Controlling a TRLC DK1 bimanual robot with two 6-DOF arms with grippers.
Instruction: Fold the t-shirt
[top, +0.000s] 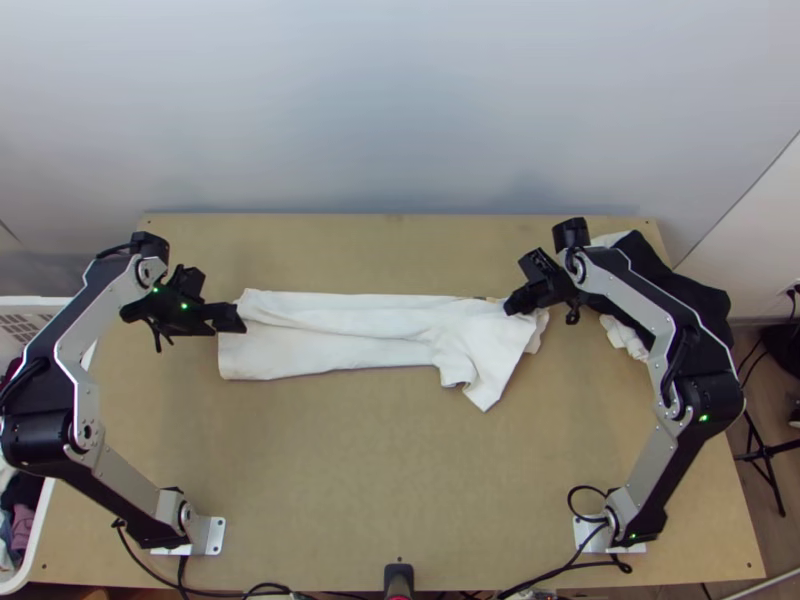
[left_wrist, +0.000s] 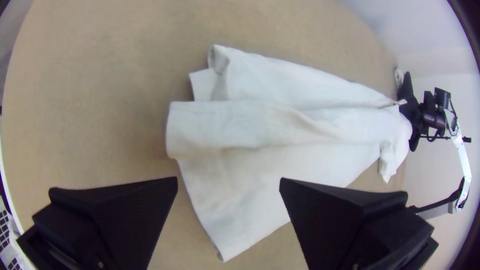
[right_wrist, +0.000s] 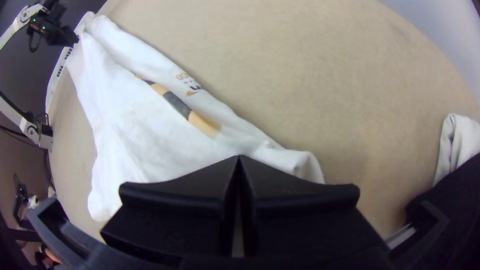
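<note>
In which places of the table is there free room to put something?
Bare table lies between the white shirt and the arms' bases; a narrower strip runs between shirt and wall. Crowded: far right corner, with black cloth and right arm.

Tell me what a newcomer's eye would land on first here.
Likely the white cloth t-shirt, lying in a long strip across the light wooden table. Then the black-fingered left gripper, open by one end, and the matching right gripper, shut at the other.
</note>
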